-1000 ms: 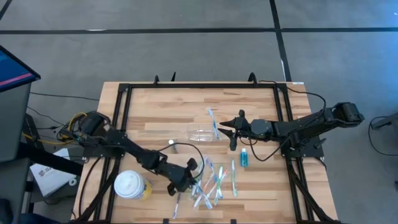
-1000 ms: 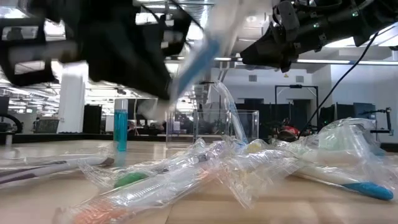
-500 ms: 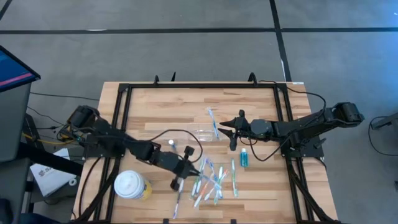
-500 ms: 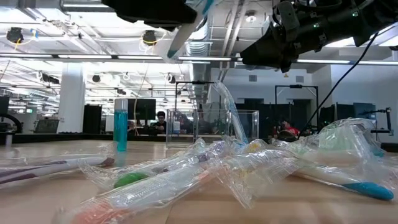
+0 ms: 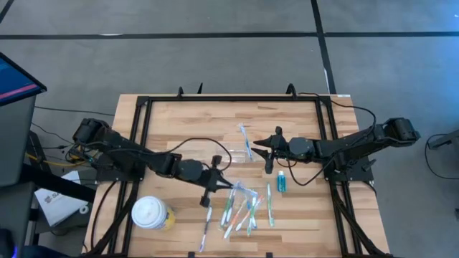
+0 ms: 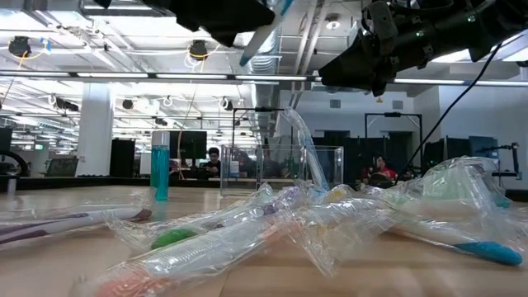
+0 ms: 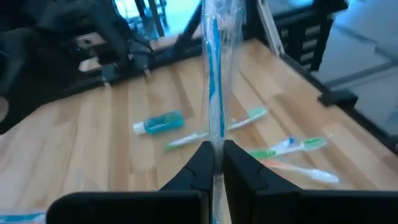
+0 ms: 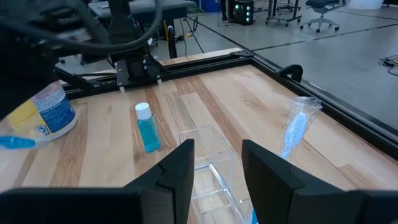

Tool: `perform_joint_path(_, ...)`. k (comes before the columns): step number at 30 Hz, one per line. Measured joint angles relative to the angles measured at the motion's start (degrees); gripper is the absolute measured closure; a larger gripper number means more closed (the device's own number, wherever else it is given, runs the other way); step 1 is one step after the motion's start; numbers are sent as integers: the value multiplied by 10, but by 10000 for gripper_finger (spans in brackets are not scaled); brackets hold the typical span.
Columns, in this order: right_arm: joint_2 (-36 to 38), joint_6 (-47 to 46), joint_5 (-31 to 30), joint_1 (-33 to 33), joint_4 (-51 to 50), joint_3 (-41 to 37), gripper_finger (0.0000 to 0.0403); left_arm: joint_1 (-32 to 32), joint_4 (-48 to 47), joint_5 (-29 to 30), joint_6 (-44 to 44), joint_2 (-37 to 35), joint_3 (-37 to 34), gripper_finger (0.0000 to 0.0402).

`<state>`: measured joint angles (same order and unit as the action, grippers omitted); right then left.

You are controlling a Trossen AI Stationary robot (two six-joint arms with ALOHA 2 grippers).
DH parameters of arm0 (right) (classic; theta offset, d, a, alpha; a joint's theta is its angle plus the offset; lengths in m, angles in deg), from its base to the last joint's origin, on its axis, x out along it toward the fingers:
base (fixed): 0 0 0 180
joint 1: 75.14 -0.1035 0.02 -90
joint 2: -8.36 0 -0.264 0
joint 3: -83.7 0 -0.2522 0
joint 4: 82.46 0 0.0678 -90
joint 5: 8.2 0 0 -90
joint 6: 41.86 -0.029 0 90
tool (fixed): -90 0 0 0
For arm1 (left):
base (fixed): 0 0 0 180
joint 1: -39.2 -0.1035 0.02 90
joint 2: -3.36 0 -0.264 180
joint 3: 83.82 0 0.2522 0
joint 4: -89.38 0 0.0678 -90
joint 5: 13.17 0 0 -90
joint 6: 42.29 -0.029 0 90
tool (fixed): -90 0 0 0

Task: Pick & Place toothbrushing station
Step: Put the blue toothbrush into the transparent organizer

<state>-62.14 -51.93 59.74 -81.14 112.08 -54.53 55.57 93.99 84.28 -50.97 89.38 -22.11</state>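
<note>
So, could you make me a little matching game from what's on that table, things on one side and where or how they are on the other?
Things:
1. wrapped blue toothbrush
2. clear holder
3. yellow cup
4. small blue bottle

Places or states:
A. standing upright on the wood, near the right gripper
B. pinched in the shut left gripper, lifted off the table
C. standing by the left arm's side, white lid on
D. just under the open right gripper

Pairs: 1-B, 2-D, 3-C, 4-A

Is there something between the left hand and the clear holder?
Nothing visible. The left hand, shut on a wrapped toothbrush, is lifted above bare table beside the clear holder; the toothbrush pile lies on the other side.
</note>
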Motion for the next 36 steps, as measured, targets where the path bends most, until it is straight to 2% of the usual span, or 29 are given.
perform_joint_path(6,0,0,2,0,11,0,278,-34,150,-4,17,-64,-103,394)
perform_joint_path(14,0,0,28,0,60,0,278,-74,295,-8,39,-78,-180,394)
perform_joint_path(21,0,2,49,-4,99,0,278,-104,322,-8,51,-78,-185,394)
perform_joint_path(29,-1,54,58,-23,170,0,278,-107,349,-18,60,-77,-185,394)
perform_joint_path(36,-1,71,58,-36,189,2,278,-107,419,-18,60,-19,-180,394)
